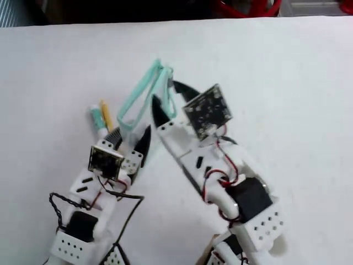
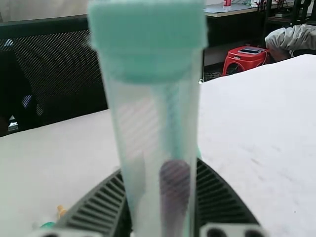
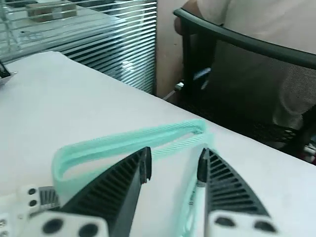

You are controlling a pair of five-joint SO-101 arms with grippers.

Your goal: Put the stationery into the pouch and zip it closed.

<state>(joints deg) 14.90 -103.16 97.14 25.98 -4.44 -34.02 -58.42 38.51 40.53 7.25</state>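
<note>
Left pincer [image 2: 158, 168] open beside a teal-capped tube [image 2: 153, 123]; right pincer [image 3: 174, 153] released at the pouch [image 3: 123, 140], its teal rim ribbed; pouch translucent, on the counter [image 1: 287, 66], well apart from the far edge.

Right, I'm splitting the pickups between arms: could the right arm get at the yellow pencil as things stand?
Probably not cleanly. The yellow pencil lies across the pouch from the right tool, which sits open at the pouch's rim, and the left tool crowds the pencil's side.

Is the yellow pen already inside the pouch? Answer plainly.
No, the yellow pen lies on the table beside the pouch, outside it.
</note>
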